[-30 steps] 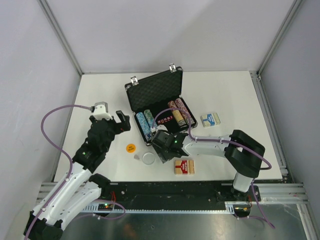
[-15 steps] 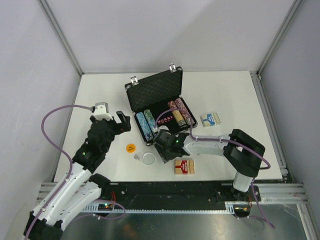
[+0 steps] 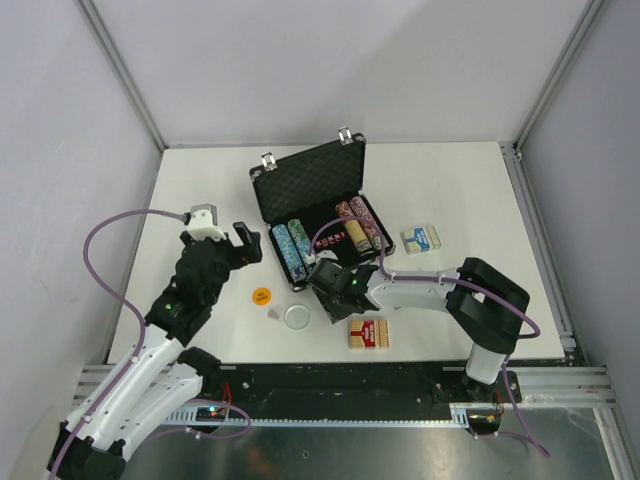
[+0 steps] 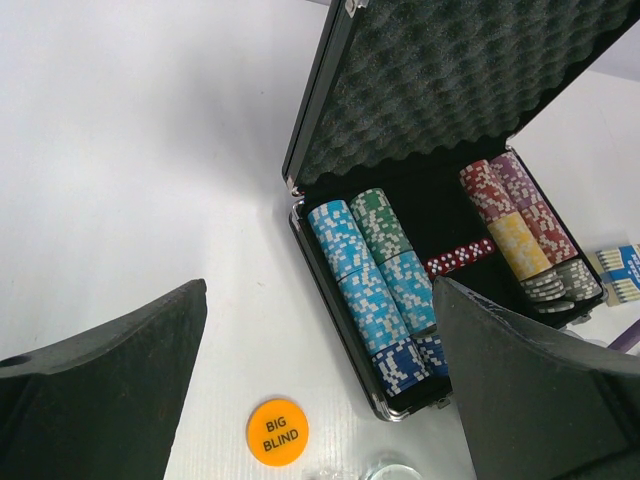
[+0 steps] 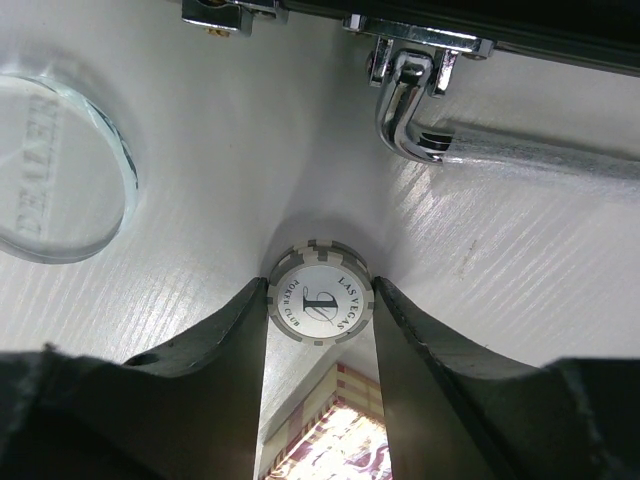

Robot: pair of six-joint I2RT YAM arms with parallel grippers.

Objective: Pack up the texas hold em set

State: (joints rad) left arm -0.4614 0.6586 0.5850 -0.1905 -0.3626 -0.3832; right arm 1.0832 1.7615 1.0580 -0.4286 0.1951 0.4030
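Jaws of the right gripper [image 5: 320, 285] are drawn closer than a second ago. Towards the table's [image 3: 450, 180] left edge, the left gripper [image 4: 320, 282] is held spread, idle; before the open briefcase [image 3: 310, 185], a loose chip [image 5: 320, 300] is pinched, presumably for packing.

Left claw [image 4: 320, 288] wide open, raised; right claw [image 5: 320, 292] low, pinching chip [image 5: 320, 308].
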